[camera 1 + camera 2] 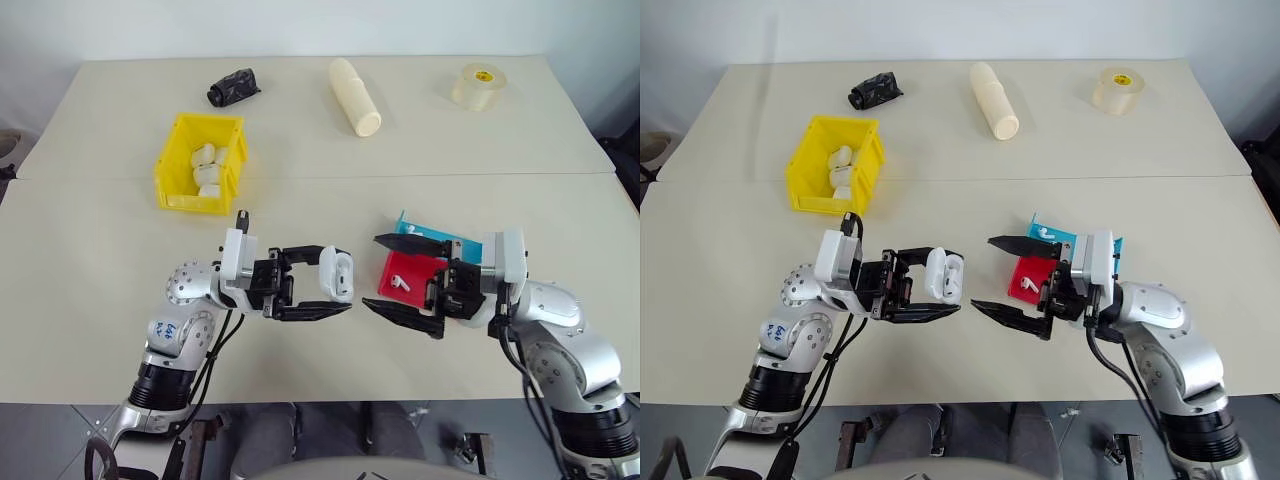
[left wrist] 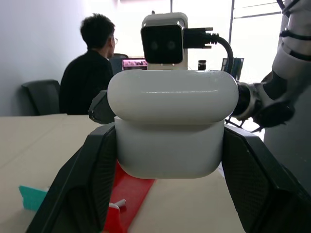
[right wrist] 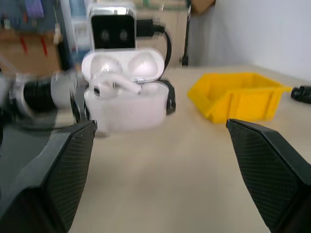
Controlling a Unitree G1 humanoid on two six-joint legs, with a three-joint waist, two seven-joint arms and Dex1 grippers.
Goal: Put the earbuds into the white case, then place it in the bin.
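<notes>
While the left gripper (image 1: 340, 290) clamps the case (image 1: 335, 274) above the table (image 1: 100, 250), lid open and one earbud (image 3: 114, 82) lying in it, handling reads like this:

case: small hard glossy shell, probably light and slick; best held across its narrow rounded ends below the hinge line, as it is held now, so the lid swings free.
lid: hinged and standing open in the right wrist view; likely snaps shut with a light push, and squeezing the lid itself could pop the case out of the fingers.
earbud in case: lies across the well, stem up, looks not fully seated; may need a nudge before the lid closes.
earbud on tray: a second earbud (image 1: 399, 282) rests on the red tray (image 1: 415, 270), just beside the right gripper (image 1: 373, 272); tiny, smooth, rolls easily; take it by the stem, pinch gently.
right gripper: fingers spread wide, holding nothing, facing the case with a gap between.
blue tray: the blue tray (image 1: 408, 226) sits under the red one's far edge, with another small white piece (image 1: 1041, 231) on it; too small to identify.
bin: the bin (image 1: 200, 163) stands on the far left of the table, well apart from both grippers, already holding several white pieces; upright walls mean a drop from above.
writing: the tape roll (image 1: 477, 86) has a small yellow core label, unreadable; blue marks on the left arm, also unreadable; no brand visible on the case.
other: cream cylinder (image 1: 355, 96), black object (image 1: 233, 87) far side, off task.
</notes>
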